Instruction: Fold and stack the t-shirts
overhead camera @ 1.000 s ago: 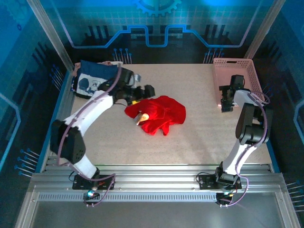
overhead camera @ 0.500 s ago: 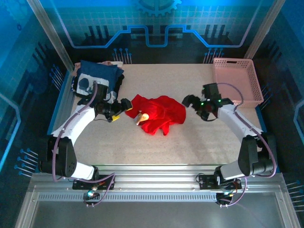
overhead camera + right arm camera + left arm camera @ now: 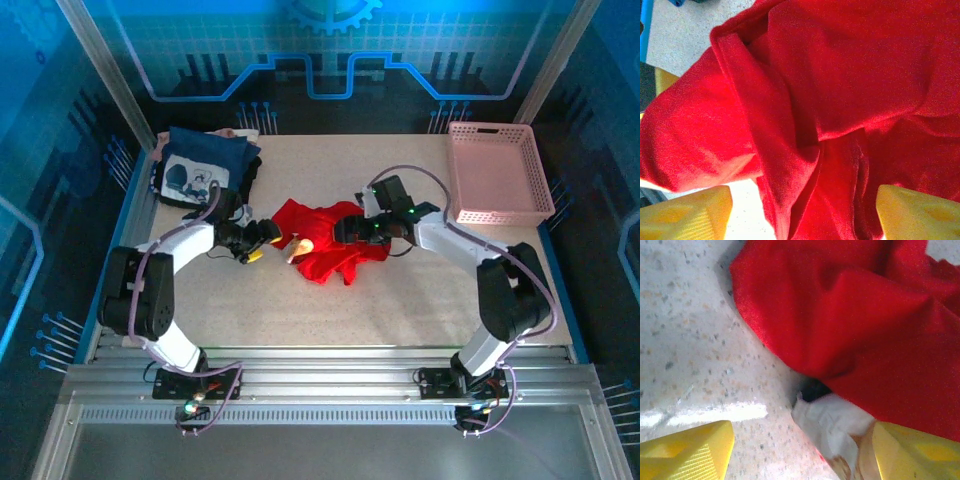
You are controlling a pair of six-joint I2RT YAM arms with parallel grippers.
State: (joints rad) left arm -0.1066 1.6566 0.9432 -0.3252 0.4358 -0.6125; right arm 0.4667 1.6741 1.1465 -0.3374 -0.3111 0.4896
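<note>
Well, the red t-shirt [image 3: 325, 258] lies crumpled in a heap in the middle of the speckled table [image 3: 420, 290], and both arms reach in to it from opposite sides.

The left gripper [image 3: 266, 240] sits low at the shirt's left edge. From its wrist camera, the left gripper [image 3: 800, 455] has its yellow fingers [image 3: 685, 450] spread wide. Between them lies a pale, turned-over bit of cloth with a trace of brown print, close against one finger. Above that, the red t-shirt [image 3: 865, 325] bulges in a thick fold, with bare tabletop to one side.

The right gripper [image 3: 345, 230] hangs over the shirt's right half. Seen from its wrist, the right gripper [image 3: 802, 215] is also spread, one yellow finger [image 3: 920, 215] at each lower corner. The red t-shirt [image 3: 840, 75] shows beneath it in overlapping creases, one long ridge running down between the fingers. I cannot tell whether those fingers touch the cloth.

The navy t-shirt [image 3: 200, 165] rests well apart from the red one, beyond it to the left, its white-grey print facing up.

The pink basket [image 3: 495, 172] stands beyond the red shirt to the right, well apart, its lattice floor showing pink from wall to wall. Both shirts lie on the table outside it.
</note>
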